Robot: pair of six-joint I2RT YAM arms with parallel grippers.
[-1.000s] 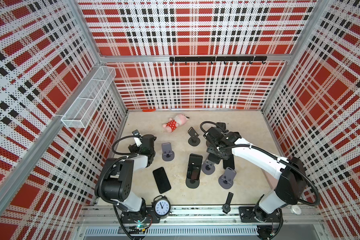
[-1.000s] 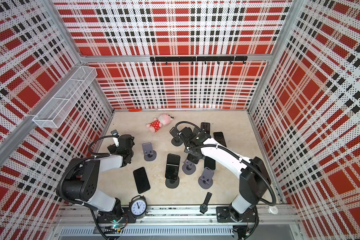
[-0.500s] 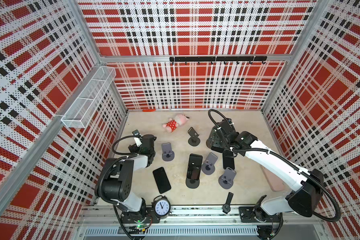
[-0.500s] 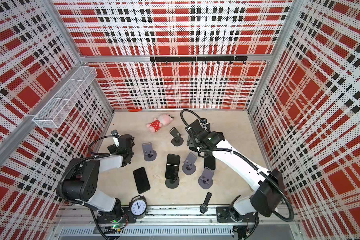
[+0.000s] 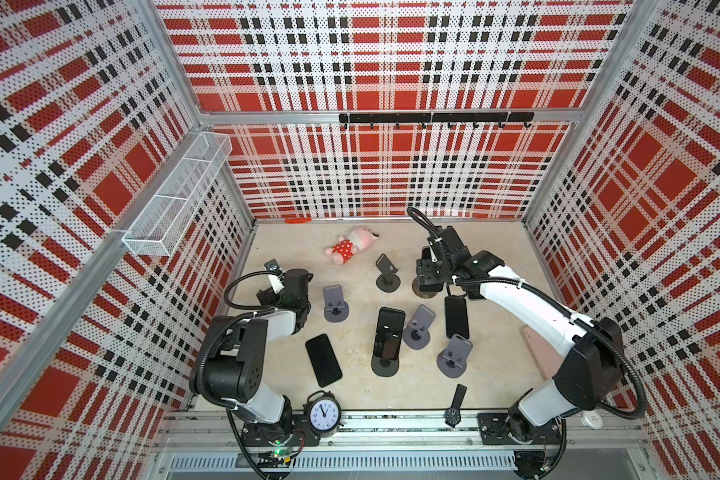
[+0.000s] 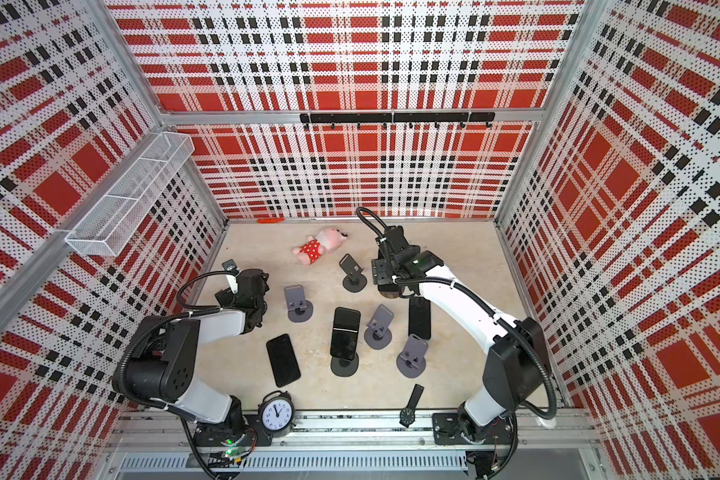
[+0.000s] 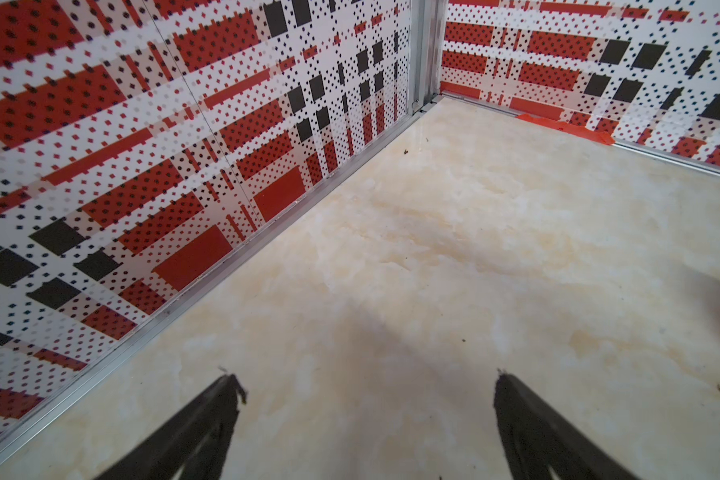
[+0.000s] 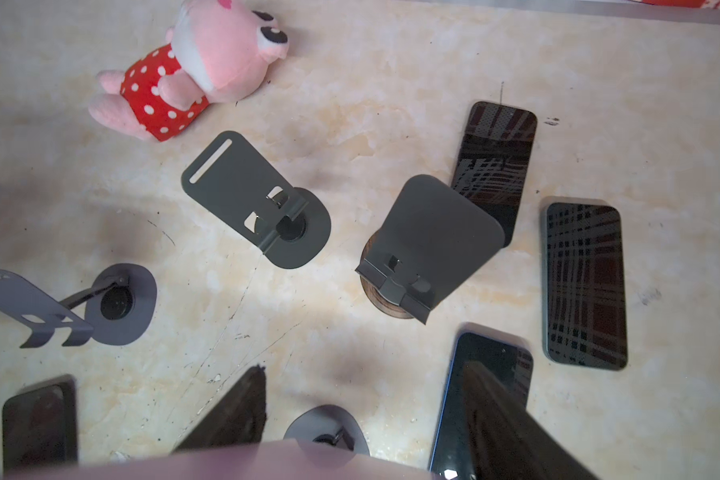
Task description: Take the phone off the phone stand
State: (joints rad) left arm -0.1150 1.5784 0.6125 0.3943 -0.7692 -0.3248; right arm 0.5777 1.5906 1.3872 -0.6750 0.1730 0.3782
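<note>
While the right hand hangs above the table, its fingers are set apart rather than closed together. A blurred lilac slab lies across their base, close to the wrist camera. This is most likely a lilac phone gripped by its edges.

Just beyond the fingertips, the wood-based stand is empty, so the phone appears to be off it already. Dark flat phones lie on the table beside that stand. In both top views, a black phone leans on another stand mid-table. The left hand sits wide open over bare table near the left wall, holding nothing.

The step in hand looks like setting the phone down. To do it well:
- Carry it clear of the stand's lip.
- Choose bare table away from the stands and flat phones.
- Lower it level until it rests, and only then release.

Letting go early would risk dropping it on a corner.
</note>
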